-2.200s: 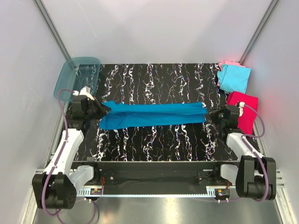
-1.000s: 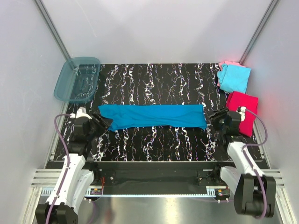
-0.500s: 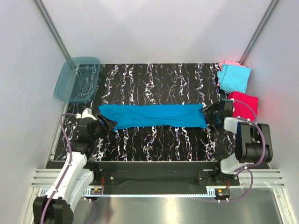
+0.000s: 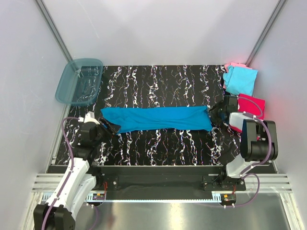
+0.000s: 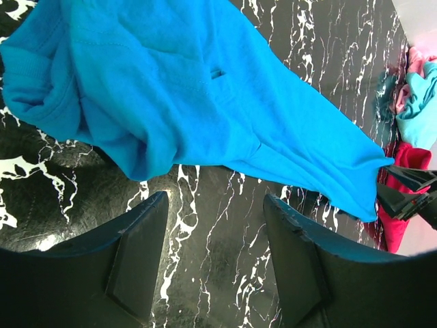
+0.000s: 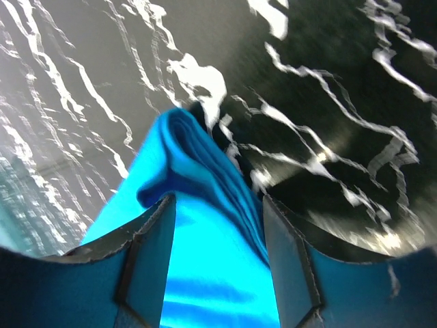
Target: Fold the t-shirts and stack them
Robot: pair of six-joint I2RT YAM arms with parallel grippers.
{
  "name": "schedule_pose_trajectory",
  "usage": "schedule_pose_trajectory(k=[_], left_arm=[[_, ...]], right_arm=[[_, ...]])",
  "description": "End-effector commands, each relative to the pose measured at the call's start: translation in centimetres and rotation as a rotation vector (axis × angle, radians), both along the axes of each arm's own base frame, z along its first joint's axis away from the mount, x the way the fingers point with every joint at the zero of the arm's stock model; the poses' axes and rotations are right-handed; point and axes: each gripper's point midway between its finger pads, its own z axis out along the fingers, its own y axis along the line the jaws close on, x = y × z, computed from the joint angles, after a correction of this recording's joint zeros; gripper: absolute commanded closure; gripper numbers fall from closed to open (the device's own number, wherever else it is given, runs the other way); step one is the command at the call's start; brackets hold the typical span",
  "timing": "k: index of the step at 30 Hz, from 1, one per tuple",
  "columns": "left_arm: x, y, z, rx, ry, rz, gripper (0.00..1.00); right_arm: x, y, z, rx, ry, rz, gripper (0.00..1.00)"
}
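Observation:
The large teal-blue t-shirt (image 4: 158,119) lies folded into a long strip across the black marble table (image 4: 158,86). My left gripper (image 4: 111,128) is open just short of the strip's left end. In the left wrist view the left gripper (image 5: 215,201) has only marble between its fingers, with the t-shirt (image 5: 205,102) ahead. My right gripper (image 4: 214,114) is open at the strip's right end. In the right wrist view the right gripper (image 6: 218,205) straddles the t-shirt's (image 6: 205,260) bunched edge.
A translucent teal tub (image 4: 79,81) stands at the back left. A light cyan t-shirt (image 4: 240,80) lies on a pale pink one (image 4: 234,65) at the back right corner. A magenta-red t-shirt (image 4: 253,105) lies just behind the right arm.
Both grippers drew back from the shirt's ends, then came back. The right gripper has swung in over the right end; the left has shifted toward the table's front edge. The shirt lies flatter.

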Motion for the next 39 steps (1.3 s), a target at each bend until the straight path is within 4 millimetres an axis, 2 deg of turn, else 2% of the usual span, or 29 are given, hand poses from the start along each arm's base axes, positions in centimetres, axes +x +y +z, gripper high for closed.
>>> schedule_pose_trajectory(k=[1, 6, 10, 13, 17, 19, 23, 32, 39], left_arm=[[0.8, -0.4, 1.8, -0.005, -0.076, -0.02, 0.38], [0.7, -0.7, 1.6, -0.012, -0.073, -0.028, 0.39], [0.4, -0.8, 1.7, -0.016, -0.083, -0.036, 0.39], [0.3, -1.0, 1.6, -0.025, -0.082, -0.038, 0.39], [0.2, -1.2, 1.8, -0.029, -0.087, -0.047, 0.4], [0.1, -1.2, 2.0, -0.026, -0.093, -0.045, 0.4], [0.1, -1.2, 2.0, -0.025, -0.094, -0.046, 0.41], [0.2, -1.3, 2.6, -0.021, -0.104, -0.046, 0.41], [0.2, -1.2, 3.1, -0.02, -0.115, -0.04, 0.41]], right_arm=[[-0.8, -0.9, 2.8, -0.088, -0.03, -0.008, 0.4], [-1.7, 0.0, 5.9, -0.073, -0.089, 0.025, 0.4], [-3.1, 0.9, 6.8, -0.075, -0.105, 0.075, 0.4], [-4.3, 1.2, 6.4, -0.077, -0.082, 0.086, 0.4], [-6.8, 1.3, 4.8, -0.067, -0.023, 0.076, 0.41], [-7.4, 1.0, 5.6, -0.07, -0.053, 0.047, 0.41], [-9.4, 0.9, 5.2, -0.069, -0.025, 0.033, 0.41], [-10.1, 1.1, 3.2, -0.062, 0.049, 0.038, 0.41], [-10.2, 0.4, 2.6, -0.085, 0.066, 0.01, 0.41]])
